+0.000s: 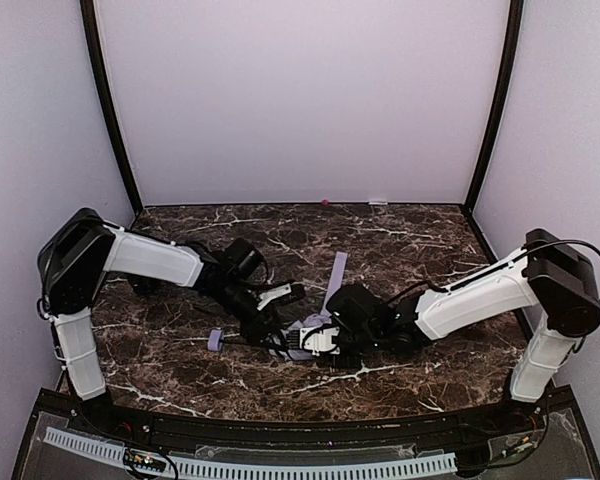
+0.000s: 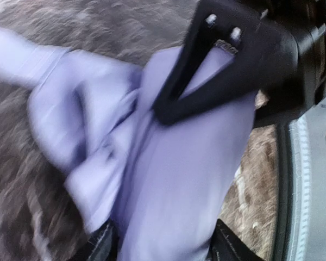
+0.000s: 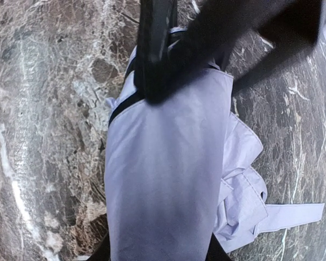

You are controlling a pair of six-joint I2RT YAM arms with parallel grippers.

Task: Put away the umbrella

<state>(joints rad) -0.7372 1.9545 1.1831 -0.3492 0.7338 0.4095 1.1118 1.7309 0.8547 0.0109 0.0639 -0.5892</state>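
left gripper [image 2: 162, 246] is opening and only right gripper [image 3: 157, 251] pinches the umbrella [image 3: 163, 179] cloth, so opposing tugs won't tear it.

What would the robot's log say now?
left jaws: releasing umbrella | right jaws: gripping umbrella | umbrella: bunched on marble table | strap: unfastened

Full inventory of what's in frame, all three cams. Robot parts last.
umbrella: 1, pale lavender with black lining, collapsed, table centre
handle: 1, lavender, left end of the umbrella
strap: 1, lavender, trailing toward the back
table: 1, dark brown marble with white veins
speck: 1, reddish, back table edge; too small to identify
posts: 2, black, rear corners
arms: 2, white and black, reaching to centre
left end effector: 1, black, opening around umbrella fabric
right end effector: 1, black, closed on umbrella fabric
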